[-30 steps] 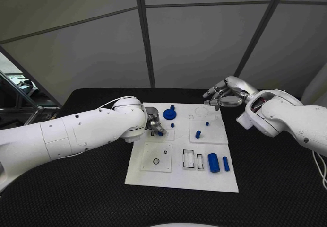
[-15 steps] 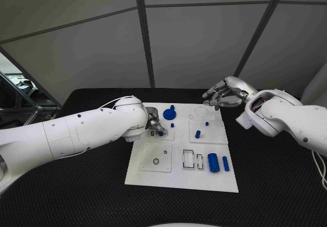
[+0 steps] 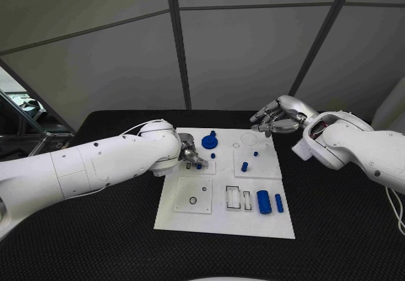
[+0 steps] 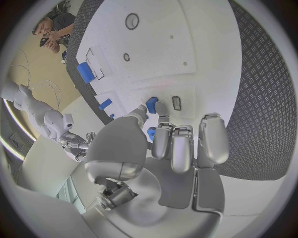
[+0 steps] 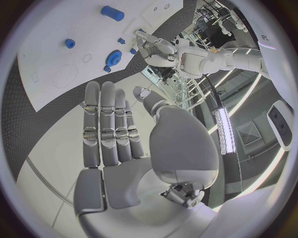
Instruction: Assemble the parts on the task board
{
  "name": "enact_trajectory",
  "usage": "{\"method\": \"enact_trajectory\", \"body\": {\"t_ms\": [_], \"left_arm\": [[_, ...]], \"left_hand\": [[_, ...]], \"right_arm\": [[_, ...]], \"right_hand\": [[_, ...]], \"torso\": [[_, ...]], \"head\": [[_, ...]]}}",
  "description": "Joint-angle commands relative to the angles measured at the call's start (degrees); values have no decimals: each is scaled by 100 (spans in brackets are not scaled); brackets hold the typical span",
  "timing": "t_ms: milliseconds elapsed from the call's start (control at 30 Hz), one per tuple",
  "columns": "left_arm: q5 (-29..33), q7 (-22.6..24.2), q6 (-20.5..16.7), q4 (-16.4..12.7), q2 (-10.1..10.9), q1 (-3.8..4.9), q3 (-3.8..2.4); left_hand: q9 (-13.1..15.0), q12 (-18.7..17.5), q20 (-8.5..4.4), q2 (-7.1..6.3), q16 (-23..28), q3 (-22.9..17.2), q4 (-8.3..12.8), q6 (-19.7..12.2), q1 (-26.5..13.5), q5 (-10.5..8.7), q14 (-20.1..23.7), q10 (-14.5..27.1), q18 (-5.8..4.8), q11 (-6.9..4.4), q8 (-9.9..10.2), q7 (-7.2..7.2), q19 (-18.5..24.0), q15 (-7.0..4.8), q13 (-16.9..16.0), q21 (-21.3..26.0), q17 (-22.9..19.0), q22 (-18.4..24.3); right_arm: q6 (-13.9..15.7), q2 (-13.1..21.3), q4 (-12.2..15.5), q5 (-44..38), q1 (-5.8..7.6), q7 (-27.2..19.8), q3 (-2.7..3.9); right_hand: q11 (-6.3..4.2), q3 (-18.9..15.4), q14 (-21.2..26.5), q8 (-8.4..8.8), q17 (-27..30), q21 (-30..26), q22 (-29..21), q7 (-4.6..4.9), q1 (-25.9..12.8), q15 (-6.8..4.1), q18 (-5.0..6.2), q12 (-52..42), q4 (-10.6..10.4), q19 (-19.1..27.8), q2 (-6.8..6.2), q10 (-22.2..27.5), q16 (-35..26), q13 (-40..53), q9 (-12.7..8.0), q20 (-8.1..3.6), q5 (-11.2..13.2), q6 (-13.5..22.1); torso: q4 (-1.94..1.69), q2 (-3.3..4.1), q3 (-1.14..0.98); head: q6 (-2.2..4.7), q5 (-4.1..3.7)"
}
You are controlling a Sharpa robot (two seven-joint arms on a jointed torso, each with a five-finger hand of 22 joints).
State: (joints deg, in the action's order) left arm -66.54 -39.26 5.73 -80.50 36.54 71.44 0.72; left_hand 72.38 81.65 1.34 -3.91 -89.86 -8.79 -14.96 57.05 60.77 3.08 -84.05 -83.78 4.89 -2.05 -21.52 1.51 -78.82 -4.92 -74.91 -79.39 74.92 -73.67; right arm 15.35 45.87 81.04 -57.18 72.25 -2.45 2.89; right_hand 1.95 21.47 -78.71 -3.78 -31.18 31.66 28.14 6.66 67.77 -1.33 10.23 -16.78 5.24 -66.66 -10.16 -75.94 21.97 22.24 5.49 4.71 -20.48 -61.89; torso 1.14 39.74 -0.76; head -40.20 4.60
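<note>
The white task board [image 3: 221, 219] lies in the middle of the black table. My left hand [image 3: 189, 153] hovers low over the board's left middle and pinches a small blue part [image 3: 199, 165] between thumb and finger; the left wrist view shows that part [image 4: 151, 103] at the fingertips, just above the board [image 4: 186, 44]. A blue gear [image 3: 209, 140] stands near the back of the board. A blue peg [image 3: 244, 166], a thick blue cylinder [image 3: 264, 201] and a thin blue bar [image 3: 279, 202] lie further right. My right hand [image 3: 275, 119] hangs open above the board's back right corner, holding nothing.
Two rectangular slots [image 3: 232, 197] and a round hole [image 3: 193, 200] mark the board's near half. Black table [image 3: 101, 234] surrounds the board on all sides. In the right wrist view the gear [image 5: 114, 57] and cylinder [image 5: 112, 12] lie beyond the straight fingers [image 5: 106, 124].
</note>
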Motion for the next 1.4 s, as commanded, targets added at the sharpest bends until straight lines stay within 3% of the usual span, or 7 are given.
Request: {"method": "enact_trajectory", "body": {"t_ms": [33, 167, 300, 600, 767, 1067, 1400], "left_arm": [[-20, -37, -8, -41, 41, -8, 6], [-20, -13, -74, -106, 94, -8, -7], [-1, 11, -91, -165, 134, -11, -126], [311, 88, 185, -267, 316, 10, -589], [446, 136, 412, -36, 349, 166, -735], [414, 303, 763, 1144, -91, 408, -770], [202, 407, 1055, 1995, -554, 443, -589]], "left_hand": [[31, 21, -5, -76, -14, 71, -139, 50, -13, -30, -595, -283, -96, -22, 42, -14, -32, -36, -1155, -29, 1508, -15], [50, 13, -9, -89, -14, 124, -182, 60, -52, -30, -595, -282, -96, -23, 45, -16, -35, -39, -1152, -29, 1508, -19], [54, -8, -10, -98, -14, 139, -182, 59, -58, -30, -595, -273, -93, -23, 48, -16, -27, -41, -1143, -20, 1508, -7], [6, -158, -3, -324, -14, 306, -189, -38, 1, -27, -595, -201, -66, 9, 205, 25, 58, -23, -1084, 74, 1508, 111], [-177, -372, 39, -293, 86, 314, -184, -164, 119, -25, -559, -91, -14, 75, 464, 100, 235, 29, -1002, 261, 1417, 343], [-940, -858, 167, 8, 287, 271, -144, -231, 541, -31, -482, 153, 44, 223, 1091, 266, 424, 163, -804, 514, 1243, 595], [-1084, -692, 183, 47, 104, 355, -150, -68, 549, -24, -553, 75, -3, 214, 1116, 252, 241, 162, -874, 353, 1403, 361]], "right_arm": [[-37, -2, -1, -9, 11, -39, 4], [-37, 1, -16, -5, 11, -46, 4], [-29, 4, -38, 9, 10, -54, 4], [-58, -39, -160, 51, 7, -59, 2], [-62, -57, -204, 58, 6, -58, 1], [-76, -81, -214, 61, 5, -42, 0], [-92, -104, -206, 64, 5, -27, 0]], "right_hand": [[3, -4, 55, 9, -9, -27, -11, -8, -54, 11, 11, 31, -17, 23, 1, 41, -42, 6, -10, 31, -23, 38], [4, -5, 57, 9, -9, -30, -12, -8, -55, 12, 11, 33, -17, 24, -1, 44, -46, 5, -10, 31, -23, 39], [8, -10, 62, 9, -12, -38, -16, -6, -66, 15, 11, 37, -21, 27, -4, 49, -56, 5, -11, 34, -22, 41], [8, -10, 67, 11, -16, -50, -22, -5, -70, 17, 11, 43, -21, 31, -3, 54, -69, 6, -12, 38, -24, 47], [8, -10, 67, 11, -17, -52, -23, -5, -69, 17, 11, 43, -20, 31, -4, 55, -70, 6, -12, 38, -24, 48], [9, -9, 69, 11, -18, -55, -24, -4, -69, 18, 11, 45, -20, 31, -2, 56, -74, 6, -13, 38, -25, 49], [14, -9, 69, 11, -22, -64, -28, -1, -87, 20, 12, 47, -34, 32, 11, 56, -84, 7, -13, 41, -28, 52]], "torso": [[-3, 0, 1], [-6, 2, 4], [0, 2, 2], [-11, -3, -3], [-1, 3, -5], [12, 17, -3], [37, 48, 1]], "head": [[3, -3], [21, -10], [29, -10], [68, 10], [83, 8], [101, 24], [95, 70]]}}
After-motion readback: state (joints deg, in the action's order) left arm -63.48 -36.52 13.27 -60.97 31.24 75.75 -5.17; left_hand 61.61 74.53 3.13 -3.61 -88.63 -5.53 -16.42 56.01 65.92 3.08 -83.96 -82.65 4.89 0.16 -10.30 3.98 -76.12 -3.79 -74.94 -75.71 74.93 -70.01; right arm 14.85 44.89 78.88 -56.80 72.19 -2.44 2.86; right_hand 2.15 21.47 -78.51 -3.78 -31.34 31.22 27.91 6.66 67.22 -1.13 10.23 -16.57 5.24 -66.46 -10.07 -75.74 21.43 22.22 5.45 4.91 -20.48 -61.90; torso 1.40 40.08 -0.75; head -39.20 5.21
